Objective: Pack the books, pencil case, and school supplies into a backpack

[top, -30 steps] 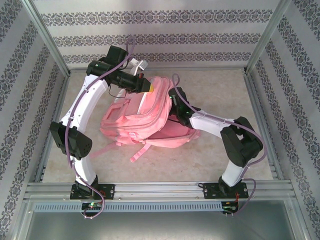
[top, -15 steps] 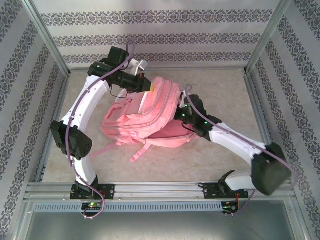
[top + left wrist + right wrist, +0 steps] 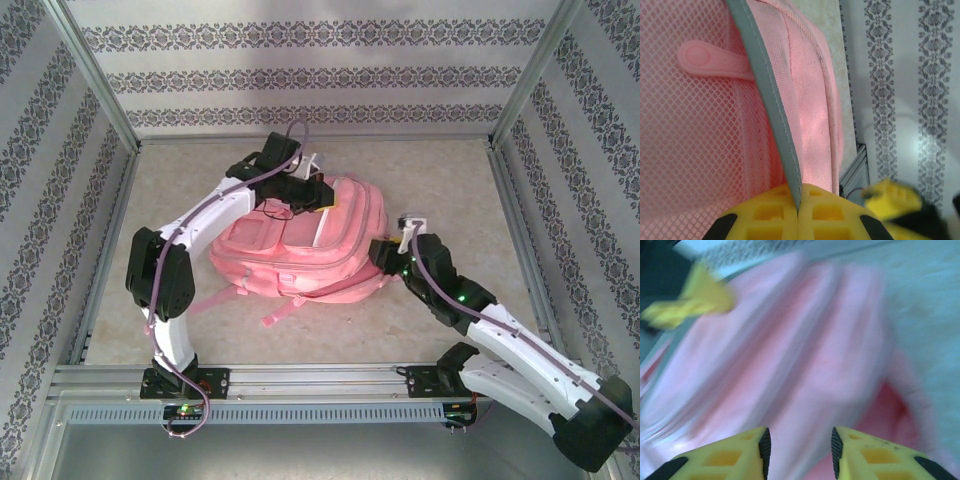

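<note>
Patterned wallpaper lines three sides of the enclosure, and an aluminium frame borders a beige mottled table [image 3: 450,190].

Item 1: backpack [image 3: 300,245], pink fabric, lying flat at the middle of the table. Its loose straps [image 3: 280,305] trail toward the near edge. The left wrist view shows pink mesh panelling [image 3: 690,140] and a pink rubber zip pull [image 3: 710,59].

Item 2: left claw [image 3: 322,196], yellow-fingered, at the far upper edge of the backpack. Its fingers are pressed together with a grey trim strip [image 3: 771,95] of the backpack pinched between them.

Item 3: right claw [image 3: 383,252], at the right end of the backpack, close against the fabric. In the right wrist view its yellow fingers [image 3: 740,452] stand partly apart with a clear gap between them. Blurred pink backpack fabric [image 3: 805,350] lies beyond that gap, and nothing is seen gripped. The left claw appears there as a yellow blur at upper left [image 3: 695,297].
</note>
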